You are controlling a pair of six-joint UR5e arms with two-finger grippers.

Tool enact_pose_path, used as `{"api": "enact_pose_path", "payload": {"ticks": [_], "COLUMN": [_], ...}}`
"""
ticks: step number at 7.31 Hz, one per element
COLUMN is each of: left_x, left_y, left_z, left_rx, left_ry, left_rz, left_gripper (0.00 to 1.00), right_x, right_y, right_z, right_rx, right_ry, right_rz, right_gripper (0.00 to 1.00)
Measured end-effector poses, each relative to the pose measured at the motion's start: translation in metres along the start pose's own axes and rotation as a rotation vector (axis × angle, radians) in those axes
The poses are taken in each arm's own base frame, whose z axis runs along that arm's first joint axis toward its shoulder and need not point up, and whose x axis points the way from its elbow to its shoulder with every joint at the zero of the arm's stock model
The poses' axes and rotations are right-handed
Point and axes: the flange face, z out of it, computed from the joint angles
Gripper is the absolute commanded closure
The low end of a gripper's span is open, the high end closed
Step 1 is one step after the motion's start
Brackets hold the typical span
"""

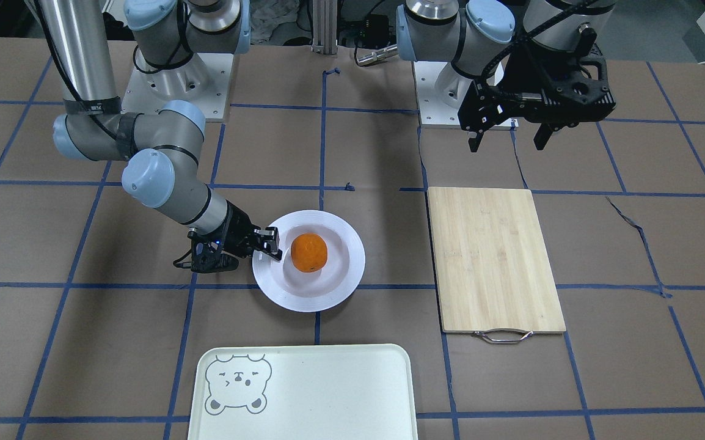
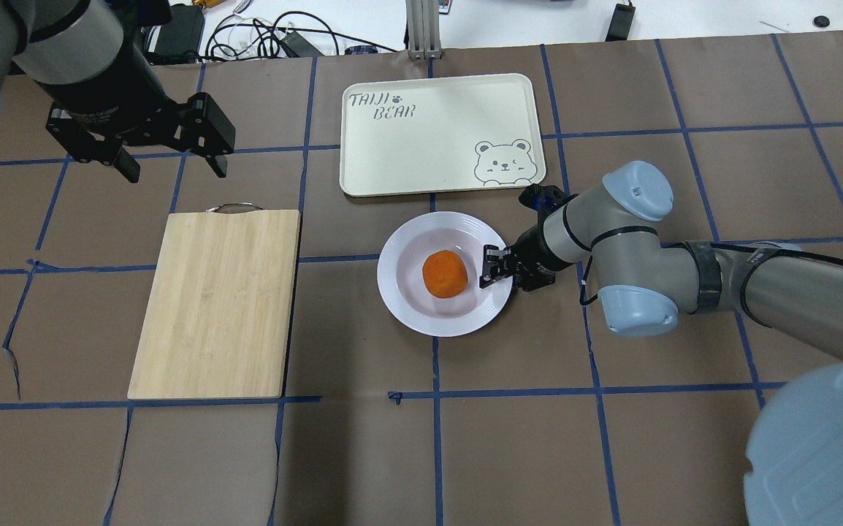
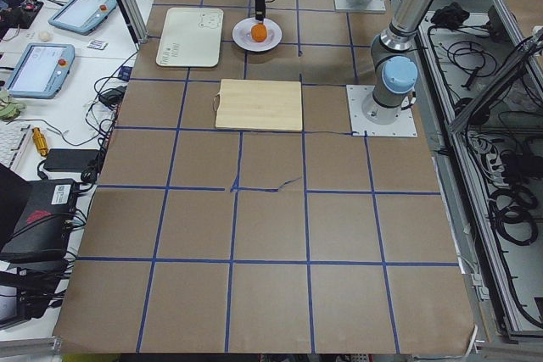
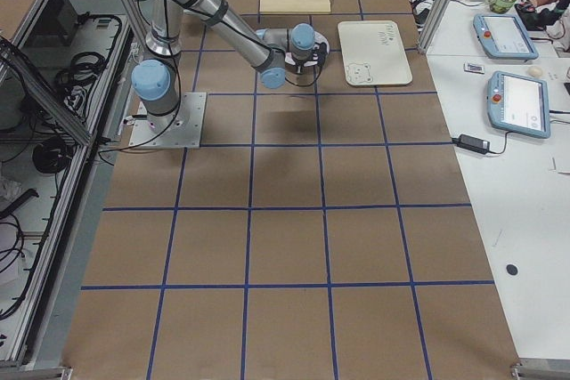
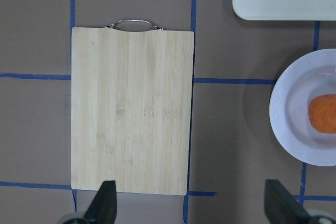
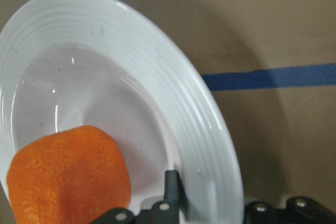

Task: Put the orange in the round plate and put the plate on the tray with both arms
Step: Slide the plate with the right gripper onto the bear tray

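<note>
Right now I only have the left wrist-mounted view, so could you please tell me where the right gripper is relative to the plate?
Observer: The right gripper is at the rim of the round plate, on the side away from the cutting board.
Operator: Thank you. Is it clamped on the rim?
Observer: In the right wrist view one finger lies just inside the rim. I cannot tell whether the jaws have closed.
Operator: And is the whole tray free?
Observer: Yes, the tray holds nothing. The plate sits on the table just short of it, not touching it.
</note>
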Motion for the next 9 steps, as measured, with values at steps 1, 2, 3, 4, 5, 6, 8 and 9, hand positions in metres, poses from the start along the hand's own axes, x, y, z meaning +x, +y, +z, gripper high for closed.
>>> {"api": "enact_pose_path", "payload": {"ticks": [1, 2, 3, 4, 5, 6, 8, 9], "left_x": [0.0, 0.0, -0.001, -0.001, -0.002, -0.003, -0.002, -0.001], "left_y": [0.0, -0.001, -0.001, -0.002, -0.002, -0.003, -0.003, -0.002], "left_z": [-0.001, -0.002, -0.004, -0.005, -0.006, -0.007, -0.007, -0.008], "left_rx": [0.001, 0.004, 0.007, 0.009, 0.011, 0.013, 0.013, 0.014], "left_ry": [0.0, 0.0, 0.0, 0.0, -0.001, 0.0, 0.0, 0.0], "left_rz": [0.0, -0.001, -0.001, -0.002, -0.004, -0.007, -0.005, -0.003], "left_gripper": [0.0, 0.0, 0.0, 0.0, 0.0, 0.0, 0.0, 0.0], "right_x": [0.0, -0.002, -0.009, -0.018, -0.026, -0.038, -0.055, -0.056], "right_y": [-0.001, -0.004, -0.016, -0.032, -0.052, -0.076, -0.142, -0.179], "right_z": [-0.001, -0.003, -0.013, -0.027, -0.044, -0.064, -0.082, -0.074], "right_rx": [0.001, 0.009, 0.034, 0.064, 0.086, 0.099, 0.137, 0.144], "right_ry": [0.0, 0.0, -0.003, -0.008, -0.013, -0.017, -0.028, -0.046], "right_rz": [0.004, 0.006, 0.01, 0.023, 0.041, 0.057, 0.085, 0.09], "right_gripper": [0.89, 0.89, 0.87, 0.88, 0.88, 0.88, 0.87, 0.87]}}
